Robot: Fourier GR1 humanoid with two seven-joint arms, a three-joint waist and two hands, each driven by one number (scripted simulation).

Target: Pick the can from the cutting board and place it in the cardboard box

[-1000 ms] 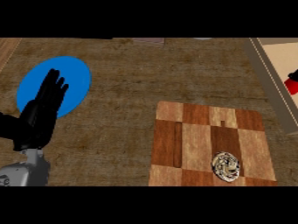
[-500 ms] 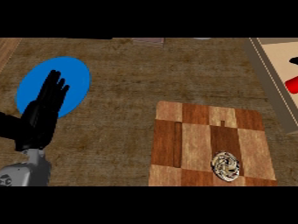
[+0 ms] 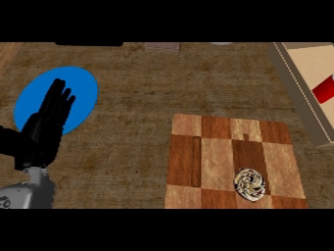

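Left hand (image 3: 43, 130) resting open, holding nothing, over blue plate (image 3: 56, 100). Right hand out of view. Red can (image 3: 331, 87) standing in cardboard box (image 3: 299, 78), far right of hand.

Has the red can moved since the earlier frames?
Yes. The red can has shifted slightly lower and now stands free on the cardboard box floor; the right hand is out of view.
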